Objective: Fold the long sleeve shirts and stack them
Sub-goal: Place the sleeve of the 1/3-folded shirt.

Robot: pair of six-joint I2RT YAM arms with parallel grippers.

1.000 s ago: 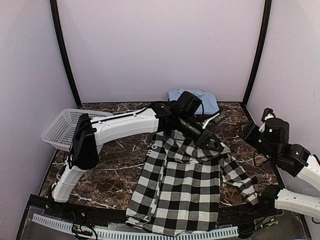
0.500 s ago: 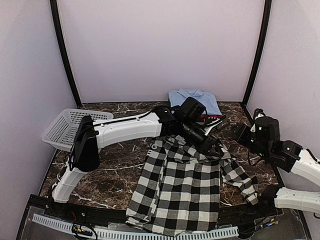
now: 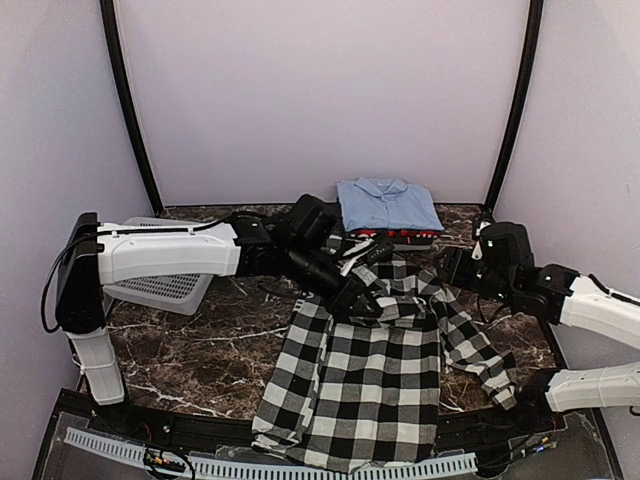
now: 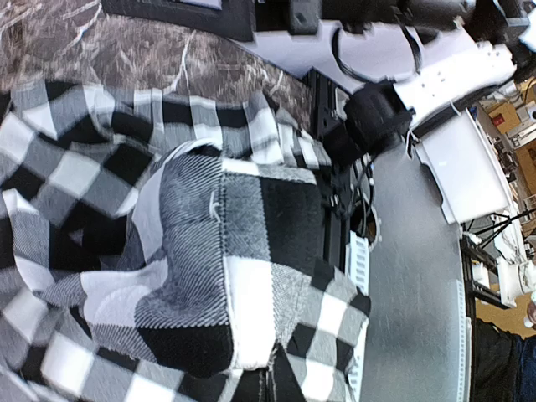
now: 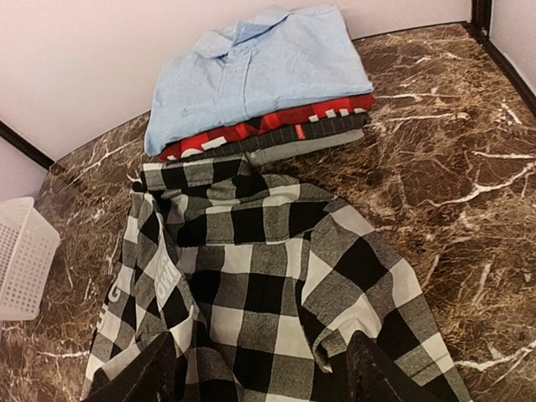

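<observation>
Top view: the left end effector (image 3: 360,296), clamped shut on a fold of the checked shirt (image 3: 370,390), has pulled back from 3 o'clock toward the centre of the desk (image 3: 225,345). It has dragged the shoulder cloth toward 9 o'clock, so I judge the sleeve fold to be under way.

Left wrist view: doubled checked cloth fills the left and lower part of the frame.

Right wrist view: the right end effector (image 5: 268,370) hangs wide open and empty over the shirt, having edged closer. The blue shirt (image 5: 260,67) lies on the red shirt (image 5: 276,124) at 12 o'clock.

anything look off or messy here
The check shirt is rumpled: its top is bunched and folded over where the left gripper pinches it, one sleeve trails right, and its hem hangs over the table's front edge. The stack behind looks tidy.
</observation>
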